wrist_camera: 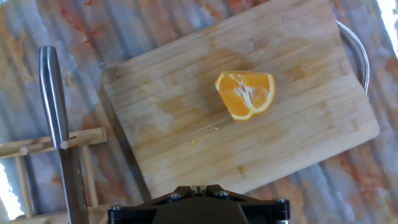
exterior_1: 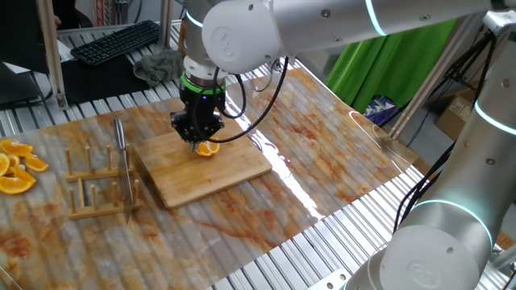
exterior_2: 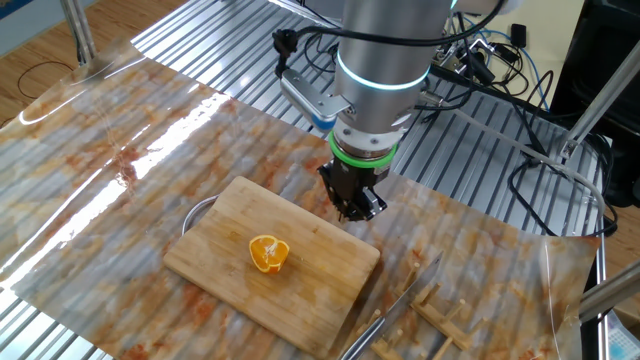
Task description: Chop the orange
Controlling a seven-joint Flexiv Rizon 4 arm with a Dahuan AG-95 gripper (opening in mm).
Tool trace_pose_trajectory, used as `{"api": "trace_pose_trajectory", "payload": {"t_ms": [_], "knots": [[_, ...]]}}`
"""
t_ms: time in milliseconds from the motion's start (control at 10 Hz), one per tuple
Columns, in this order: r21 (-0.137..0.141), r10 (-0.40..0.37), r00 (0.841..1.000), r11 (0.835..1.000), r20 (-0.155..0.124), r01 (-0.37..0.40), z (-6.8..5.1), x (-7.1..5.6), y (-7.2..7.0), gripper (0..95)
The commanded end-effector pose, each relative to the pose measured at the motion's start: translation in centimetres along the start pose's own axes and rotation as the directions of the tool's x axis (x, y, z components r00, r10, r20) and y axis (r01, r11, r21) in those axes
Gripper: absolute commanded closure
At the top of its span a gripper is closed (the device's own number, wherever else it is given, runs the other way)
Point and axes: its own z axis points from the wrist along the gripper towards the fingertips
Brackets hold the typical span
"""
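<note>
The orange is a small half piece lying cut side up near the middle of the wooden cutting board. One fixed view shows the orange partly behind the hand; the other fixed view shows the orange in full on the cutting board. My gripper hangs above the board's edge, apart from the fruit, shut and holding nothing. The gripper has its fingers pressed together. In the hand view only the gripper tips show at the bottom edge.
A knife rests in a wooden rack beside the board. A heap of bigger orange slices lies at the table's left edge. A plastic sheet covers the table. A keyboard sits at the back.
</note>
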Motion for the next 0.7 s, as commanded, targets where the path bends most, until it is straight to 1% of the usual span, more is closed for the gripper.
{"api": "trace_pose_trajectory", "payload": {"t_ms": [100, 300, 500, 600, 700], "knots": [[0.0, 0.001, 1.0, 1.0, 0.0, -0.001, 0.07, -0.1, -0.01, 95.0], [0.0, 0.014, 1.0, 1.0, -0.002, -0.014, 0.14, -0.06, -0.02, 95.0], [0.01, 0.006, 1.0, 1.0, 0.004, -0.006, 0.14, -0.06, -0.02, 95.0], [0.017, -0.028, 1.0, 0.999, 0.007, 0.027, 0.14, -0.06, -0.02, 95.0], [0.0, -0.065, 0.998, 0.998, 0.005, 0.065, 0.14, -0.06, -0.02, 95.0]]}}
